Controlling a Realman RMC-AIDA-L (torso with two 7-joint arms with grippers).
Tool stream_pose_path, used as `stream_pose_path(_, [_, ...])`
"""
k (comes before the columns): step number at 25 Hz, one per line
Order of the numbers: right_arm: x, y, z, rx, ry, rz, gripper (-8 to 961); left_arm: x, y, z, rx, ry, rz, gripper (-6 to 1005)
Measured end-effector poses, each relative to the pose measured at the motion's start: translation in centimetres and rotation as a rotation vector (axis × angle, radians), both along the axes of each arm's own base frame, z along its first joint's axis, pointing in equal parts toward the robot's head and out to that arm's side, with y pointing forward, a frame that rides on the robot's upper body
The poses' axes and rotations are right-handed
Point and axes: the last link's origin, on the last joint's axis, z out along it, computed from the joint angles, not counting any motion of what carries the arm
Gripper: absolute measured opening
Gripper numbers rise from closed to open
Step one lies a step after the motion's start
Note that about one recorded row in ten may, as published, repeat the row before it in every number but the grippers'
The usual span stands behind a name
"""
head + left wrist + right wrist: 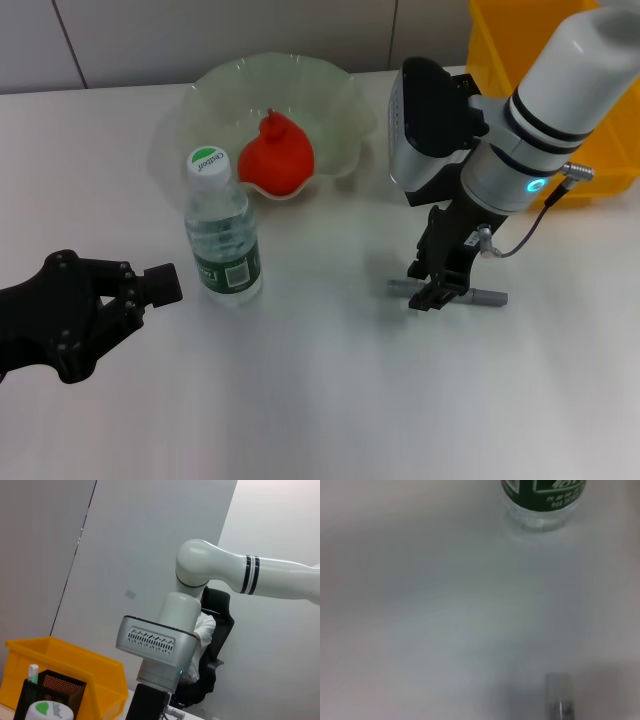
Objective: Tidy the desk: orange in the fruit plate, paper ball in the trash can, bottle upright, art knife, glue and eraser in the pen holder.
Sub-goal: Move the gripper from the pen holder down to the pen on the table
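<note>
- The right gripper (441,290) is reaching down to the white desk (330,400), its black fingers straddling the middle of the art knife (448,291), a slim grey bar lying flat on the desk right of centre.
- The fingers are sitting close against the knife's sides, but whether they are actually pinching it cannot be told from the head view.
- The knife's two ends are sticking out on either side of the gripper, and in the right wrist view only one grey tip (559,700) is showing.
- The bottle (221,235) is standing upright left of centre, its green-marked white cap on top and its green label facing the camera; it is well apart from the knife.
- The orange (276,157) is resting inside the pale, wavy-edged fruit plate (340,95) at the back of the desk, behind the bottle.
- The left gripper (150,290) is hovering low at the near left edge, near the bottle without touching it, holding nothing; its fingers are together.
- A yellow bin (610,150) is sitting at the far right behind the right arm.
- In the left wrist view, the black mesh pen holder (50,692) is standing in front of that yellow bin, with a white stick poking out of it.
</note>
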Motion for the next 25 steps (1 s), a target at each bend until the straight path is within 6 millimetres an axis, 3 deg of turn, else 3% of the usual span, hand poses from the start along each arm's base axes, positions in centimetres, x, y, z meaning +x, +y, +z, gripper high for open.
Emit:
stream_pose_path(20, [0.32, 0.14, -0.15, 0.018, -0.014, -0.008, 315, -0.21, -0.27, -0.05, 0.003, -0.001, 0.001, -2])
stream_pose_path(25, [0.33, 0.13, -0.17, 0.019, -0.015, -0.01, 260, -0.22, -0.27, -0.05, 0.003, -0.001, 0.001, -2])
